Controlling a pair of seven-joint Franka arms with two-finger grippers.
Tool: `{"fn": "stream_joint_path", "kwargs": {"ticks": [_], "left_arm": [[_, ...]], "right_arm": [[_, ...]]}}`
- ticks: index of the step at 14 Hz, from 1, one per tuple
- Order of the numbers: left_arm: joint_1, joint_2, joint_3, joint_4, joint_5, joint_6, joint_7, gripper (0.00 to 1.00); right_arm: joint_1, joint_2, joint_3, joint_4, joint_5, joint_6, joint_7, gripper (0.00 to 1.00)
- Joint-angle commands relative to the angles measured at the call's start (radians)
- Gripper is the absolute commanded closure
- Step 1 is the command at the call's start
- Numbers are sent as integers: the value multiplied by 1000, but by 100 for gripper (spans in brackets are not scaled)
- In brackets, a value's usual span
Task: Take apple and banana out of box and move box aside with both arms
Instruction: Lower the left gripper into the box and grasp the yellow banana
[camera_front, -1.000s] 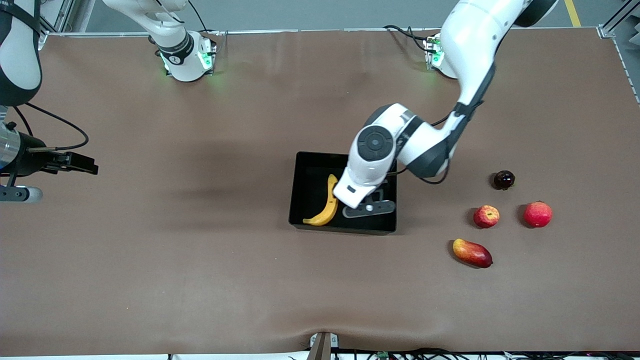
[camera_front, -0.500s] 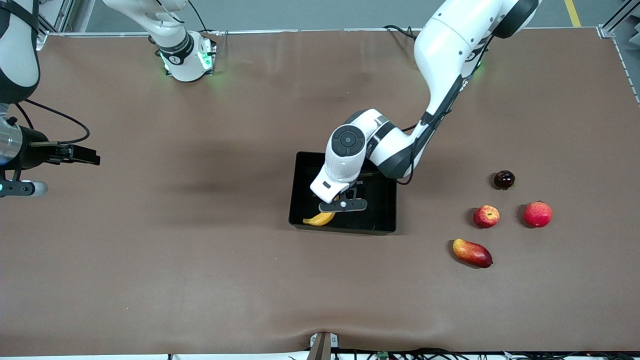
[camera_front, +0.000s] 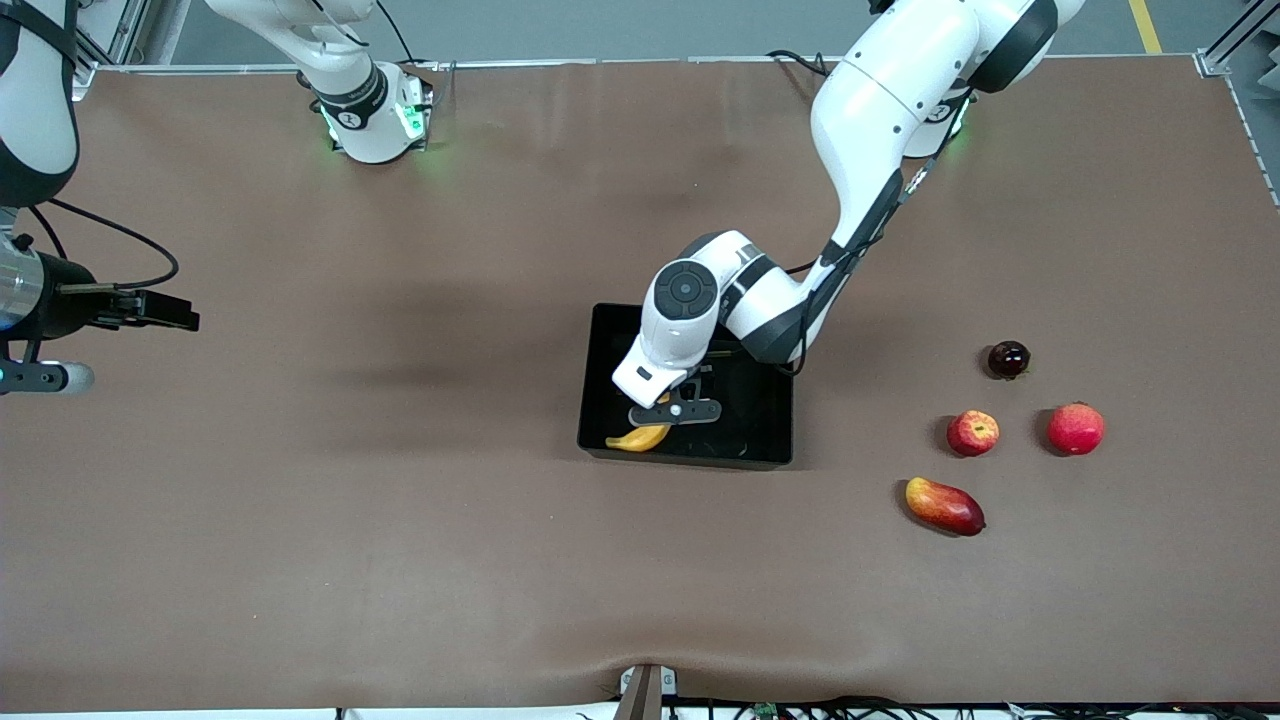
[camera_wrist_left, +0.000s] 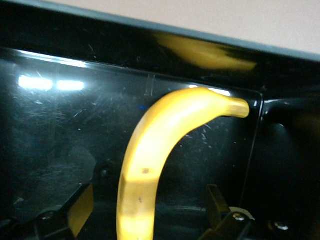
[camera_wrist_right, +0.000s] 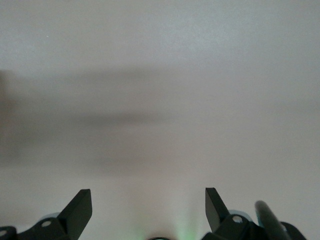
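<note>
My left gripper (camera_front: 672, 411) hangs spread wide over the banana (camera_wrist_left: 150, 165) in the black tray (camera_front: 765, 450) at mid-table. My right gripper (camera_wrist_right: 147, 210) waits, spread wide, at the right arm's table edge. No writing is readable.

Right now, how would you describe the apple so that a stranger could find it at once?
Start at the black tray in the middle of the table, then look toward the left arm's end, where four fruits lie. The apple sits in the middle of that group, beside the plain red round fruit. It is the smaller one, with yellow flecks.
</note>
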Motion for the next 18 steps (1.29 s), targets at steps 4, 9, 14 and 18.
{"fn": "stream_joint_path", "kwargs": {"ticks": [4,9,14,18], "left_arm": [[-32,53,17,28,14,60,-23,61],[-48,30,41,28,15,51,-20,100],[-31,-69,40,32,15,-52,-18,100],[-20,-117,41,29,17,-70,-17,100]], "right_arm": [[18,17,1,4,15,59,5,0],[69,29,1,1,16,89,25,0],[120,40,1,-3,72,104,37,0],[153,67,1,-17,209,147,54,0]]}}
